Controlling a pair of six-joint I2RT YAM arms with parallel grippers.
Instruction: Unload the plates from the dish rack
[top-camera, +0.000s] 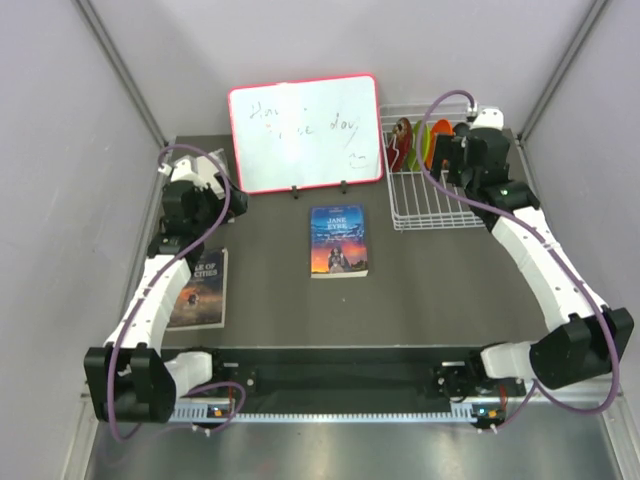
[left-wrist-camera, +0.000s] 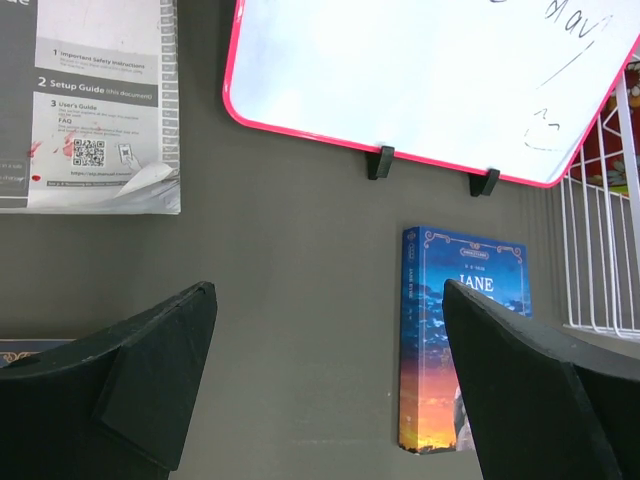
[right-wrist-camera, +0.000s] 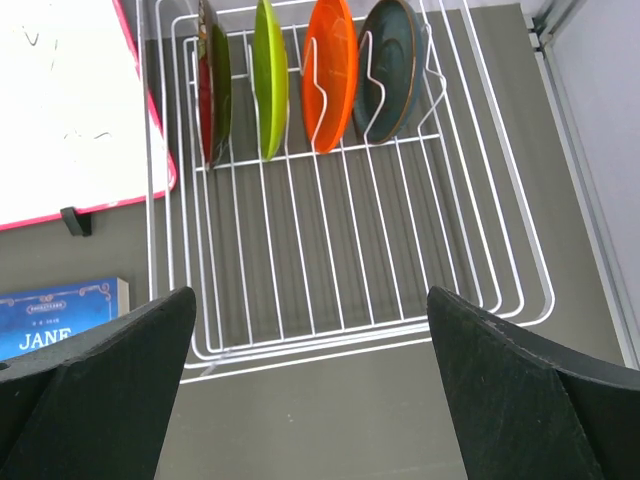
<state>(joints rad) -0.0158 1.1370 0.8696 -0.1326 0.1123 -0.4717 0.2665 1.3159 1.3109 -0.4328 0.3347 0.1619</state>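
White-wire dish rack (right-wrist-camera: 330, 250) at the worktop's (right-wrist-camera: 400, 420) 1 o'clock is holding four plates (right-wrist-camera: 330, 70) upright, close together at its 12 o'clock end, so the wide-open right gripper (right-wrist-camera: 310, 292), hovering over it, is risking snagging wire or toppling neighbours.

The dish rack (right-wrist-camera: 380, 341) is holding upright between its far tines, left to right: dark red plate (right-wrist-camera: 210, 90), lime green plate (right-wrist-camera: 270, 75), orange plate (right-wrist-camera: 330, 70), dark teal plate (right-wrist-camera: 390, 70). The right gripper (right-wrist-camera: 310, 292) is hovering with jaws spread wide, framing the rack's near rim
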